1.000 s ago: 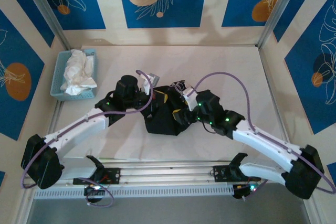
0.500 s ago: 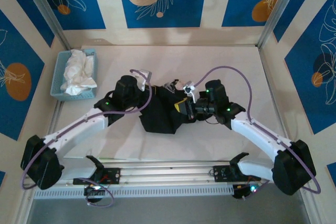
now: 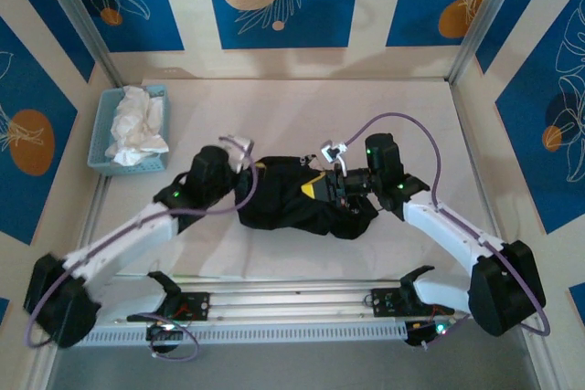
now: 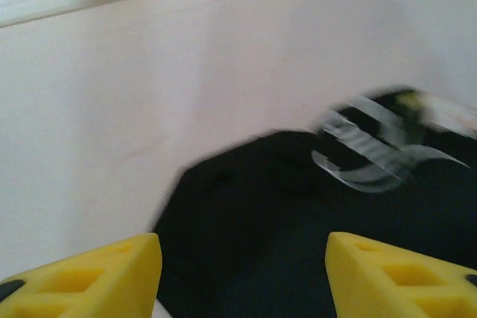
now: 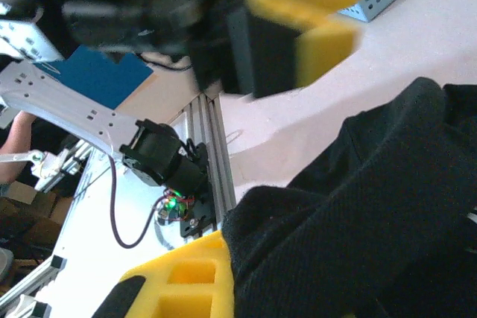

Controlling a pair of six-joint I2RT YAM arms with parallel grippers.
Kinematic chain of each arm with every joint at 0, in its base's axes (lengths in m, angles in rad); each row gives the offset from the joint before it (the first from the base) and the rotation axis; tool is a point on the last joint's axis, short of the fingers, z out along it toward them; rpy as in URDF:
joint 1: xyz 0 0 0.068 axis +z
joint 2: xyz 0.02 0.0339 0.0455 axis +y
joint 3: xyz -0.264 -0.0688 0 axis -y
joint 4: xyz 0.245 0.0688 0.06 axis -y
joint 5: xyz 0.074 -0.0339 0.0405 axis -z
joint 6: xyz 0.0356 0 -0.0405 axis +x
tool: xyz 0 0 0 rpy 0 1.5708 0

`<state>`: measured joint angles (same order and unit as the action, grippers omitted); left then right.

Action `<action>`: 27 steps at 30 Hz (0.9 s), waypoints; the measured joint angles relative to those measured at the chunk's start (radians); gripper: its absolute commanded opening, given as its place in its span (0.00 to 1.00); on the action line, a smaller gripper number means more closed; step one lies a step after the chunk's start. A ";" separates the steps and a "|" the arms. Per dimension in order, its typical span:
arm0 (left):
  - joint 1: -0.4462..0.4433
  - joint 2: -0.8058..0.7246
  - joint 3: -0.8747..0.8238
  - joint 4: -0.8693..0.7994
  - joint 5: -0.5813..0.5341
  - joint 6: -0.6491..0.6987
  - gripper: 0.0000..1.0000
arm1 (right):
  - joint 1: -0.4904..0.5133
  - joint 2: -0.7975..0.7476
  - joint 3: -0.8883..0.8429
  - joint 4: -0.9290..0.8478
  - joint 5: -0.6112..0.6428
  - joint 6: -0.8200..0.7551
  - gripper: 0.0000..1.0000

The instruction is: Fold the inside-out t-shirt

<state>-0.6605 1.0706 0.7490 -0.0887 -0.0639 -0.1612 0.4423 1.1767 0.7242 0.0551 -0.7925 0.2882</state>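
Note:
The black inside-out t-shirt (image 3: 292,205) lies crumpled in a wide heap at the middle of the table. My right gripper (image 3: 324,186) is at the heap's right upper edge, shut on a fold of it. In the right wrist view black cloth (image 5: 373,206) presses against one yellow finger (image 5: 186,288), and the other finger is hidden behind the cloth. My left gripper (image 3: 247,162) hangs at the heap's left end. Its yellow fingertips (image 4: 89,277) stand wide apart over the shirt's dark edge (image 4: 246,214), holding nothing. The left arm's gripper (image 5: 298,13) shows blurred in the right wrist view.
A blue basket (image 3: 99,139) holding white cloth (image 3: 135,125) sits at the far left. Bare table (image 3: 366,116) lies behind the shirt. The aluminium rail (image 3: 292,303) with the arm bases runs along the near edge.
The right gripper closed on a fold of shirt and rose a little, and the heap spread out wider. The left arm drew back to the left.

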 measured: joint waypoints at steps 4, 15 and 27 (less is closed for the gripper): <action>-0.029 -0.015 -0.019 -0.005 0.140 -0.037 0.73 | -0.011 0.005 0.000 -0.006 -0.001 0.000 0.00; -0.071 0.322 0.016 -0.006 0.159 -0.046 0.25 | -0.018 -0.033 0.000 -0.035 0.010 -0.008 0.00; 0.079 -0.023 -0.100 0.392 0.589 -0.289 0.00 | -0.018 -0.151 -0.028 -0.112 0.202 -0.080 0.02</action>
<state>-0.5816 1.0481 0.6487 0.3031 0.5251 -0.4500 0.4244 1.0256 0.6964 -0.0570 -0.5903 0.2081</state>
